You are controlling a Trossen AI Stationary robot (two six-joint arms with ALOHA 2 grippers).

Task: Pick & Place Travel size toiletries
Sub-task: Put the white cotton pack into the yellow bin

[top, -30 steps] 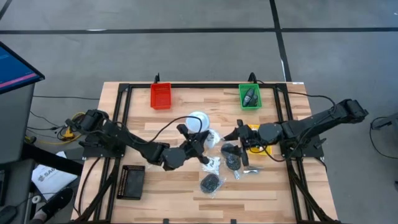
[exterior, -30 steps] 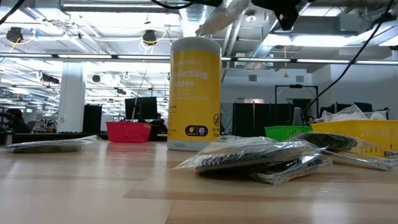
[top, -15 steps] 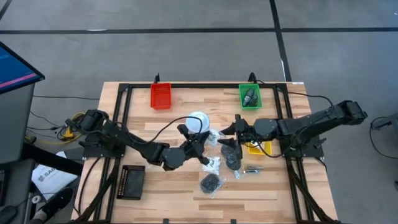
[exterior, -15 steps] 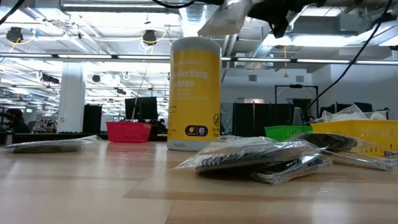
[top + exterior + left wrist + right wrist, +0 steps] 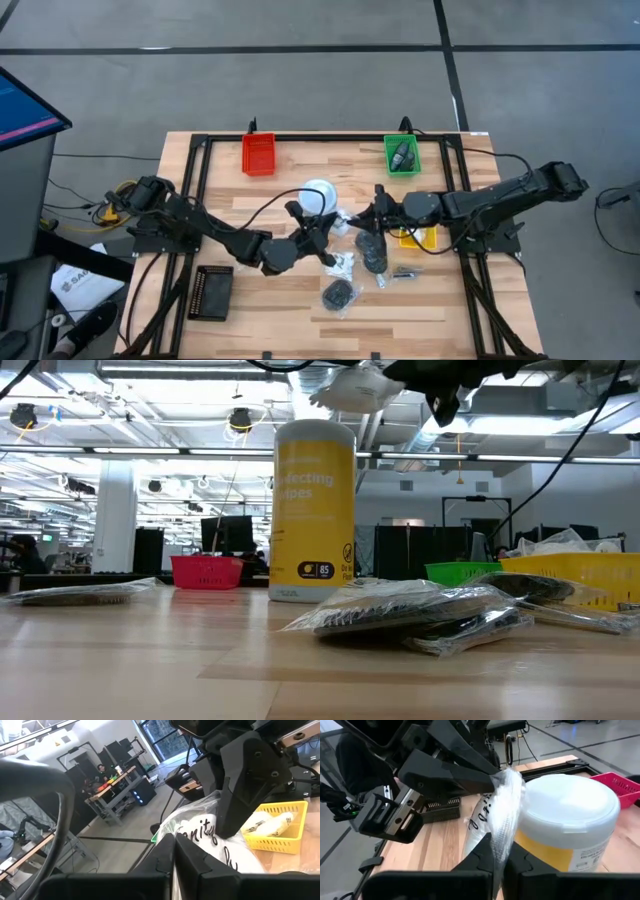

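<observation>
- Pinched on one white sachet (image 5: 492, 815) from both ends: left gripper (image 5: 492, 780) clamped on one edge, right gripper (image 5: 496, 857) clamped on the opposite edge, black script print visible on the clear-wrapped packet.
- Held in the air mid-table, just beside the white lid of the tall yellow tub (image 5: 318, 193); seen high above the tub (image 5: 313, 510) from table level, sachet (image 5: 358, 388) near the ceiling line.
- From the left wrist, same sachet (image 5: 215, 837) crumpled between the left fingers at the bottom and the right gripper's dark jaws beyond.
- Reaching in from the table's left side: left gripper (image 5: 325, 225); from the right side: right gripper (image 5: 372, 212), meeting near the tub.
- Lying on the wood below and toward the front: dark round bundles in clear bags (image 5: 372, 252), another bundle (image 5: 339, 294) nearer the front edge, loose sachets beside them.
- Holding more white packets: yellow tray (image 5: 272, 825) at the right, just under the right arm.
- Containing dark items: green tray (image 5: 402, 155) at the back right; red tray (image 5: 258, 154) at the back left; black tray (image 5: 211, 292) at the front left.
</observation>
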